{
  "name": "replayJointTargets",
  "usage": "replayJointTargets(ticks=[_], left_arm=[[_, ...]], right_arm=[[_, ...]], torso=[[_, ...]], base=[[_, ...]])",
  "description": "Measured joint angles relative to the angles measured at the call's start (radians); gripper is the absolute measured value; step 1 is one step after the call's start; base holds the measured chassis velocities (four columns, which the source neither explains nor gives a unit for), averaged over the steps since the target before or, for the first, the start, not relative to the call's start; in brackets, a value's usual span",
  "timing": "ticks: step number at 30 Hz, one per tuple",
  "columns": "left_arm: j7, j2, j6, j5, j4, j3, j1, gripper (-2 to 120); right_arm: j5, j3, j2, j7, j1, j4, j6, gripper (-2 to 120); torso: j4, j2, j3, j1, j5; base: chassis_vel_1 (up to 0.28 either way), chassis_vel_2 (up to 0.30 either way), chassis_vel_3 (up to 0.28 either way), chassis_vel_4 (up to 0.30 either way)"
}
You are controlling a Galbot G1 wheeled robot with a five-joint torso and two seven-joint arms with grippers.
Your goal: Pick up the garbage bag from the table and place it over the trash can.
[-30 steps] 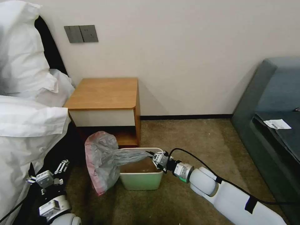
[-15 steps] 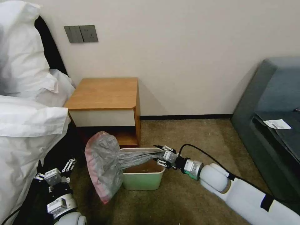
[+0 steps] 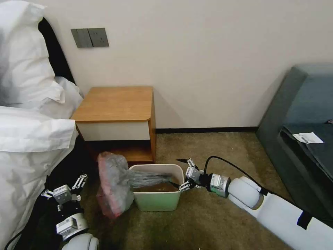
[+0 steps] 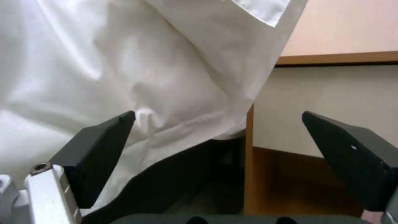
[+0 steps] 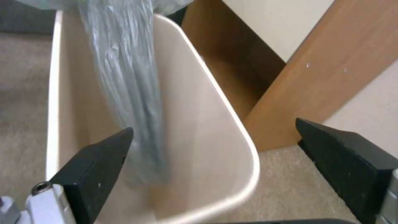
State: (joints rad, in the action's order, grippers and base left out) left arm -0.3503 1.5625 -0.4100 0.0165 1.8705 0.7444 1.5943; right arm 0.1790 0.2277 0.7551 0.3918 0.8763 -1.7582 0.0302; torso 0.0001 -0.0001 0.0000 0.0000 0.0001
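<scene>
The fingers of the right gripper are spread wide apart and hold nothing. This gripper sits just past the right rim of the trash can, low over the carpet. In the right wrist view one finger hangs over the inside of the can and the other is out over the carpet beside it.

The garbage bag is let go. Its thin twisted end lies inside the trash can and reaches toward the right gripper. The big puffy part, with the pink-red band, hangs over the left rim and droops down the can's left side to the carpet. The bag is not spread over the rim.

The trash can stands on the carpet, just in front of the counter. The counter is by the far wall, and its top is bare wood.

The left gripper waits low on the near left, beside the white bedding. Its fingers are also wide apart with nothing between them. They point toward the bedding and the side of the counter.

A dark couch is on the far right.
</scene>
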Motion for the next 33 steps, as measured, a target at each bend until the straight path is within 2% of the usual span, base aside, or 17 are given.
replayJointTargets(ticks=[6, 9, 10, 12, 13, 15, 17, 18, 20, 21, 23, 24, 26, 28, 29, 31, 33], left_arm=[[0.002, 0.003, 0.002, -0.012, 0.001, -0.005, -0.003, 100], [0.017, -0.006, 0.031, 0.021, 0.046, -0.009, 0.006, 100], [0.017, -0.006, 0.031, 0.021, 0.046, -0.009, 0.006, 100], [0.038, -0.026, 0.079, 0.114, 0.108, -0.012, 0.021, 100], [0.054, -0.046, 0.123, 0.181, 0.157, -0.016, 0.031, 100], [0.073, -0.064, 0.153, 0.228, 0.192, -0.019, 0.037, 100], [0.142, -0.101, 0.199, 0.313, 0.273, -0.029, 0.040, 100], [0.142, -0.101, 0.199, 0.313, 0.273, -0.029, 0.040, 100], [0.221, -0.135, 0.259, 0.416, 0.358, -0.042, 0.036, 100], [0.221, -0.135, 0.259, 0.416, 0.358, -0.042, 0.036, 100], [0.285, -0.177, 0.364, 0.594, 0.470, -0.057, 0.029, 100], [0.285, -0.177, 0.364, 0.594, 0.470, -0.057, 0.029, 100], [0.353, -0.225, 0.444, 0.762, 0.529, -0.070, 0.025, 100], [0.417, -0.268, 0.497, 0.875, 0.533, -0.081, 0.022, 100], [0.417, -0.268, 0.497, 0.875, 0.533, -0.081, 0.022, 100], [0.482, -0.309, 0.530, 0.969, 0.485, -0.105, 0.013, 100], [0.508, -0.321, 0.530, 0.984, 0.456, -0.122, 0.010, 100]], right_arm=[[0.023, -0.107, -0.042, 0.076, 0.060, -0.013, 0.055, 100], [0.054, -0.265, -0.038, 0.056, 0.160, -0.061, 0.097, 100], [0.054, -0.265, -0.038, 0.056, 0.160, -0.061, 0.097, 100], [0.056, -0.351, -0.012, -0.014, 0.236, -0.108, 0.113, 100], [0.048, -0.392, 0.018, -0.096, 0.293, -0.148, 0.120, 100], [0.040, -0.407, 0.042, -0.146, 0.325, -0.170, 0.121, 100], [0.011, -0.423, 0.128, -0.237, 0.387, -0.208, 0.123, 100], [0.011, -0.423, 0.128, -0.237, 0.387, -0.208, 0.123, 100], [-0.032, -0.422, 0.213, -0.281, 0.409, -0.211, 0.138, 100], [-0.032, -0.422, 0.213, -0.281, 0.409, -0.211, 0.138, 100], [-0.072, -0.411, 0.283, -0.312, 0.413, -0.203, 0.156, 100], [-0.072, -0.411, 0.283, -0.312, 0.413, -0.203, 0.156, 100], [-0.096, -0.406, 0.324, -0.315, 0.418, -0.195, 0.164, 100], [-0.114, -0.401, 0.354, -0.315, 0.425, -0.186, 0.171, 100], [-0.114, -0.401, 0.354, -0.315, 0.425, -0.186, 0.171, 100], [-0.131, -0.396, 0.382, -0.313, 0.434, -0.178, 0.179, 100], [-0.137, -0.395, 0.393, -0.312, 0.438, -0.175, 0.182, 100]], torso=[[-0.0001, 0.000, 0.000, 0.000, 0.0000], [-0.0001, 0.000, 0.000, 0.000, -0.0003], [-0.0001, 0.000, 0.000, 0.000, -0.0003], [-0.0001, 0.000, 0.000, 0.000, -0.0003], [-0.0002, 0.000, 0.000, 0.000, -0.0003], [0.0000, 0.000, 0.000, 0.000, -0.0002], [-0.0003, 0.000, 0.000, 0.000, 0.0000], [-0.0003, 0.000, 0.000, 0.000, 0.0000], [-0.0001, 0.000, 0.000, 0.000, -0.0003], [-0.0001, 0.000, 0.000, 0.000, -0.0003], [0.0000, 0.000, 0.000, 0.000, 0.0001], [0.0000, 0.000, 0.000, 0.000, 0.0001], [0.0000, 0.000, 0.000, 0.000, -0.0001], [0.0000, 0.000, 0.000, 0.000, -0.0003], [0.0000, 0.000, 0.000, 0.000, -0.0003], [0.0000, 0.000, 0.000, 0.000, -0.0002], [0.0000, 0.000, 0.000, 0.000, -0.0003]], base=[[0.000, 0.000, 0.000, 0.000], [0.000, 0.000, 0.000, 0.000], [0.000, 0.000, 0.000, 0.000], [0.000, 0.000, 0.000, 0.000], [0.000, 0.000, 0.000, 0.000], [0.000, 0.000, 0.000, 0.000], [0.000, 0.000, 0.000, 0.000], [0.000, 0.000, 0.000, 0.000], [0.000, 0.000, 0.000, 0.000], [0.000, 0.000, 0.000, 0.000], [0.000, 0.000, 0.000, 0.000], [0.000, 0.000, 0.000, 0.000], [0.000, 0.000, 0.000, 0.000], [0.000, 0.000, 0.000, 0.000], [0.000, 0.000, 0.000, 0.000], [0.000, 0.000, 0.000, 0.000], [0.000, 0.000, 0.000, 0.000]])
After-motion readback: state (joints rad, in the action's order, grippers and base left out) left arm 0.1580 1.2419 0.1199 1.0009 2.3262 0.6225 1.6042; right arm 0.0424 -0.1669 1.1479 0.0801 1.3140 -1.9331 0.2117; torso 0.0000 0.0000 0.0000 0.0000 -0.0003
